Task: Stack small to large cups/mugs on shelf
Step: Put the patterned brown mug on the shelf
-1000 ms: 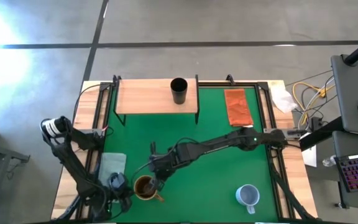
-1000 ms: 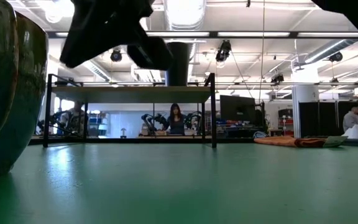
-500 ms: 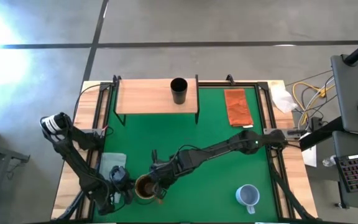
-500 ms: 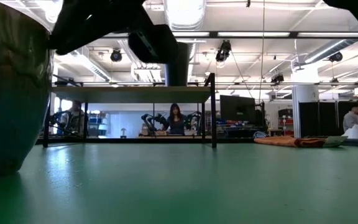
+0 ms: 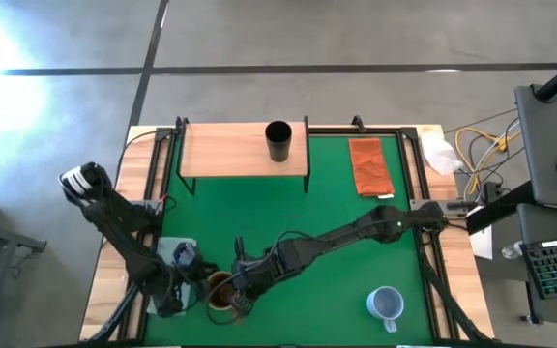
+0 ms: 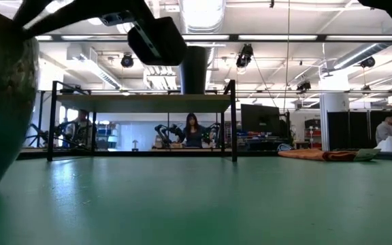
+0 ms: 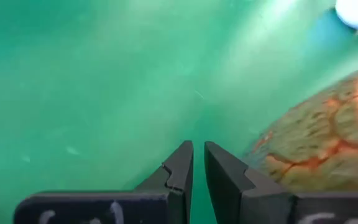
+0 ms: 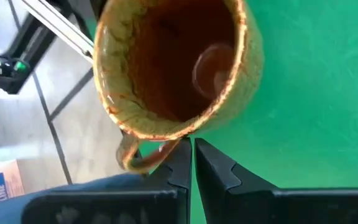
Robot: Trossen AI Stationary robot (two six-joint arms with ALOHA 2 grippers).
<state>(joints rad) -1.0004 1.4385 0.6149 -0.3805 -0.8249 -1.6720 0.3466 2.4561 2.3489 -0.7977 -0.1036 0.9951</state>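
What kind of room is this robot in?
Probably a robotics lab or workshop: more robot arms on benches behind the green table, people working there, and an industrial ceiling with hanging lights.

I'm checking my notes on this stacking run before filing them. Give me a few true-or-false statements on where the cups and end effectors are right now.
1. The black cup stands on the shelf. True.
2. The blue-grey mug is on the shelf. False: it sits on the green table, near the front right.
3. The right end effector is at the brown mug. True.
4. The orange cloth covers the brown mug. False: it lies beside the shelf.
5. The left end effector is wide open. False: its fingers are nearly together.
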